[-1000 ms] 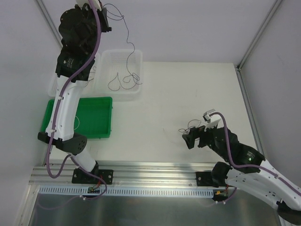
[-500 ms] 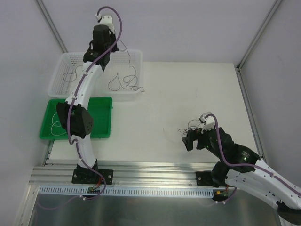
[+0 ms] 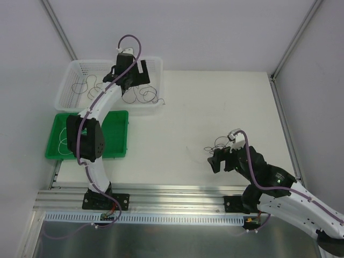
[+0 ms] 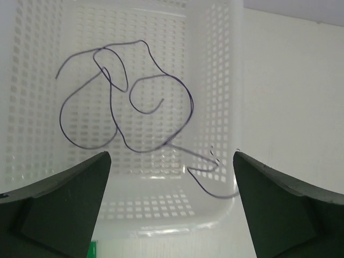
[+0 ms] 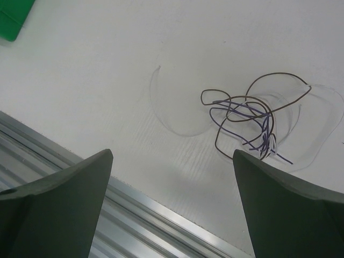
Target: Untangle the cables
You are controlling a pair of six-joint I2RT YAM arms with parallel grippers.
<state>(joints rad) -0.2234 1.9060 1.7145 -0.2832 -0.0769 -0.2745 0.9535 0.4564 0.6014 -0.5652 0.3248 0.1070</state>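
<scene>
Our left gripper (image 4: 170, 156) stands wide apart above the basket (image 4: 215, 64), and a purple cable (image 4: 166, 144) lies loose beneath it. A second ago it dangled, pinched. Our right gripper (image 5: 173, 153) gapes over the worktop (image 5: 80, 80), with the tangle (image 5: 247, 115) ahead.

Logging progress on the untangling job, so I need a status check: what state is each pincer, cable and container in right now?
Left pincer: open, above the white basket.
Purple cable: loose, lying looped in the basket, not held.
Right pincer: open, above the tangle, holding nothing.
Tangle: brown, purple and white strands knotted together on the table.
Green tray: holds a thin pale strand.
</scene>
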